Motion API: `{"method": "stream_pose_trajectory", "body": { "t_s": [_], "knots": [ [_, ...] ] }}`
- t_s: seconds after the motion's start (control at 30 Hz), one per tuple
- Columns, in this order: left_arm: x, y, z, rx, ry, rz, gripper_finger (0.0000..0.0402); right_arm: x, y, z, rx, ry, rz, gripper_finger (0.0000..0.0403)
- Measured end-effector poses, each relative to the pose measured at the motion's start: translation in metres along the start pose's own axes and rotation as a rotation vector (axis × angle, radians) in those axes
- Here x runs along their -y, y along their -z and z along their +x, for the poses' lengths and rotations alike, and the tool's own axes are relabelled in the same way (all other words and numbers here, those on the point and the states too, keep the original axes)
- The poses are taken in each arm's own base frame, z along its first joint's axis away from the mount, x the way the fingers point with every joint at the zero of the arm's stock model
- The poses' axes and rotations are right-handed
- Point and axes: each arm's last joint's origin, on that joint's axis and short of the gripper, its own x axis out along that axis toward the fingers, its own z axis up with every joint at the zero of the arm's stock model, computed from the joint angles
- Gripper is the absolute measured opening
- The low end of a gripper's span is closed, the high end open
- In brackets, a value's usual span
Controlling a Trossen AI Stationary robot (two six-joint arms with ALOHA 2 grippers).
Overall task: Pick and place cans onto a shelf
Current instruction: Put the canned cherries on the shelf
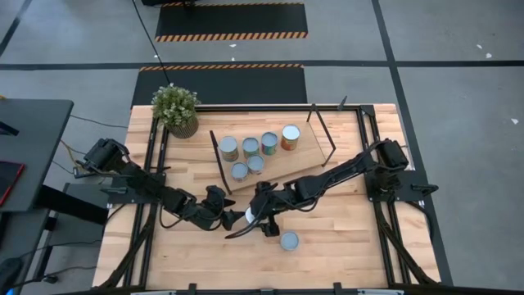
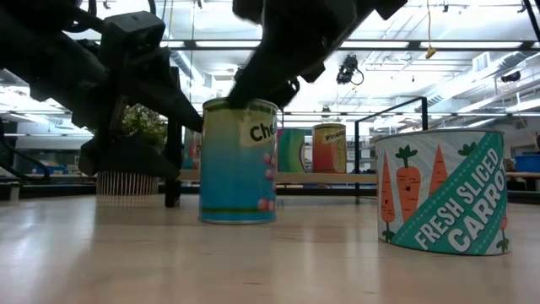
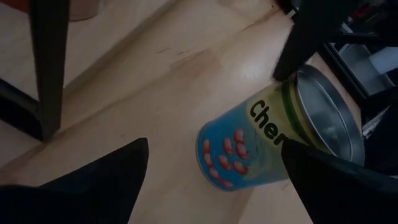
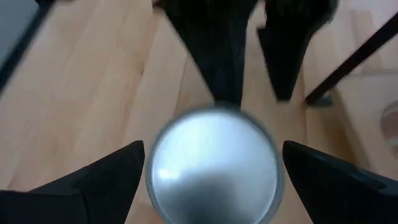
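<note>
A blue and green can stands upright on the table; it also shows in the high view. My right gripper is open above it, pointing down, one finger on each side of its silver top. My left gripper is open and level beside the can, on its left side. A carrot can stands on the table nearer the front edge. Several cans stand on the light-wood shelf. My right gripper's fingers straddle the can's top rim from above; I cannot tell whether they touch it. My left gripper has one finger close to the can's side near its top; I cannot tell whether it touches.
A potted plant stands at the table's far left corner. The shelf's black frame ends rise beside the cans. Bare tabletop lies along the near edge.
</note>
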Motion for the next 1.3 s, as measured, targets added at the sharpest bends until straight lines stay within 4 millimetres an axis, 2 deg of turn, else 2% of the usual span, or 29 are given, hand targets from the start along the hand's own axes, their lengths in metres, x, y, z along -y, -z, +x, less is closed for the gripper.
{"method": "stream_pose_trajectory", "body": {
  "t_s": [0.3, 0.6, 0.73, 1.0, 1.1, 1.3],
  "knots": [
    [0.0, 0.0, -0.001, -0.019, 0.006, -0.009, 0.0375, -0.001, 0.007, 0.015, -0.017, -0.015, 0.012, 0.0386],
    [0.0, -0.002, -0.012, -0.058, -0.019, 0.03, 0.0375, 0.005, 0.003, 0.008, -0.002, 0.029, 0.156, 0.0317],
    [0.002, -0.006, -0.024, -0.072, -0.018, 0.048, 0.0375, 0.011, -0.002, -0.015, -0.015, 0.088, 0.247, 0.0317],
    [0.005, -0.01, -0.039, -0.088, -0.001, 0.056, 0.0375, 0.028, -0.002, -0.097, -0.045, 0.42, 0.322, 0.0337],
    [0.005, -0.01, -0.038, -0.089, -0.002, 0.057, 0.0375, 0.042, 0.011, -0.113, -0.013, 0.459, 0.393, 0.0327],
    [0.004, -0.011, -0.038, -0.069, -0.013, 0.05, 0.0375, 0.075, 0.036, -0.131, 0.144, 0.559, 0.633, 0.0327]
  ]
}}
